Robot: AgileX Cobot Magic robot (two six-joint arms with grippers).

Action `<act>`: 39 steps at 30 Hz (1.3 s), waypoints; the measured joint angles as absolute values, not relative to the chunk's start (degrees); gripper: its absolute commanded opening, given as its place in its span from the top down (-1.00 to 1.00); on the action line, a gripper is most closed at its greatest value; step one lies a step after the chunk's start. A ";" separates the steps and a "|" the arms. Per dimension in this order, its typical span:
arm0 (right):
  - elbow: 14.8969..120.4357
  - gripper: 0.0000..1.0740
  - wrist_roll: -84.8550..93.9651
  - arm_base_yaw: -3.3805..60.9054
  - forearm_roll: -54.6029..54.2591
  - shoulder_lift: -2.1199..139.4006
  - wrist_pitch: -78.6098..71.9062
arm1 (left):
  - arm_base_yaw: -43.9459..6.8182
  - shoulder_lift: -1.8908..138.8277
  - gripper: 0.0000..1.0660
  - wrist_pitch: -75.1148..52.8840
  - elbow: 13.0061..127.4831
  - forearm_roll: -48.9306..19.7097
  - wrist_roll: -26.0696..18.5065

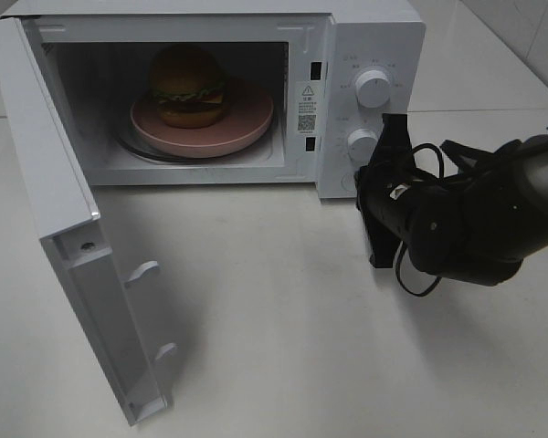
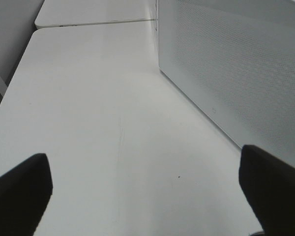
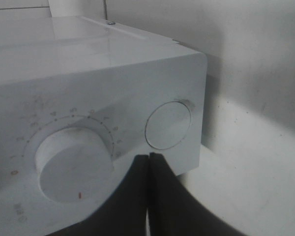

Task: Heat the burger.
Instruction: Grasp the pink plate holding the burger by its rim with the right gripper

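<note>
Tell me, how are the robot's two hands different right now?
The left gripper is open, jaws wide apart; the right gripper is shut, jaws pressed together. The left one hangs over the table beside the open door of the microwave; the right one is at its front, by the lower knob. Both are black and hold nothing.

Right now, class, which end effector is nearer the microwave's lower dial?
Right. The right end effector, shut, sits just beside the lower dial; the left end effector hangs open over the table beside a perforated white panel.
</note>
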State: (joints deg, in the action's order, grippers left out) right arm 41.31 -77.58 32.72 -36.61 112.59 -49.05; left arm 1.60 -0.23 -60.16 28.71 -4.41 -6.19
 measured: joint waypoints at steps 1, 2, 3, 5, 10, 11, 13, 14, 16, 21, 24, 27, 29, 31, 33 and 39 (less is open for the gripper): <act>39.99 1.00 -77.58 32.72 -35.58 111.27 -48.41 | 1.60 -0.23 -0.84 -60.16 28.71 -4.41 -6.19; 38.79 1.00 -77.58 32.72 -34.43 110.12 -47.38 | 1.60 -0.23 -0.84 -60.16 28.71 -4.41 -6.19; 38.79 1.00 -77.58 32.72 -34.43 110.12 -47.38 | 1.60 -0.23 -0.84 -60.16 28.71 -4.41 -6.19; 37.01 1.00 -77.52 32.72 -32.31 108.06 -46.07 | 1.60 -0.23 -0.84 -60.16 28.71 -4.41 -6.19; 34.78 1.00 -75.75 32.72 -29.51 104.91 -44.12 | 1.60 -0.23 -0.84 -60.16 28.71 -4.41 -6.19; 34.78 1.00 -75.75 32.72 -29.51 104.91 -44.12 | 1.60 -0.23 -0.84 -60.16 28.71 -4.41 -6.19; 33.69 1.00 -73.63 32.72 -28.88 102.79 -42.00 | 1.60 -0.23 -0.84 -60.10 28.71 -4.41 -6.19; 33.69 1.00 -73.63 32.72 -28.88 102.79 -42.00 | 1.60 -0.23 -0.84 -60.10 28.71 -4.41 -6.19; 33.23 0.98 -70.02 32.72 -28.48 100.55 -39.19 | 1.60 -0.23 -0.84 -60.10 28.71 -4.41 -6.19; 33.17 0.95 -62.05 32.72 -28.42 96.66 -33.06 | 1.60 -0.23 -0.84 -60.10 28.71 -4.41 -6.19; 33.17 0.94 -58.56 32.72 -28.42 95.34 -30.60 | 1.60 -0.23 -0.84 -60.10 28.71 -4.41 -6.19; 33.17 0.93 -52.71 32.72 -28.19 93.51 -27.22 | 1.60 -0.23 -0.84 -60.10 28.71 -4.41 -6.19; 33.12 0.92 -45.84 32.72 -27.96 91.62 -23.66 | 1.60 -0.23 -0.84 -60.10 28.71 -4.41 -6.19; 33.17 0.92 -41.65 32.72 -27.85 90.64 -20.97 | 1.60 -0.23 -0.84 -60.10 28.71 -4.41 -6.19; 33.17 0.92 -39.42 32.72 -27.62 90.18 -19.65 | 1.60 -0.23 -0.84 -60.10 28.71 -4.41 -6.19; 35.47 0.92 -27.67 32.72 -24.12 87.83 -8.71 | 1.60 -0.23 -0.84 -60.10 28.71 -4.41 -6.19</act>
State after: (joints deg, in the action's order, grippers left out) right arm 35.47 -27.67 32.72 -24.12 87.83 -8.71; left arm 1.60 -0.23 -60.10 28.71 -4.41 -6.19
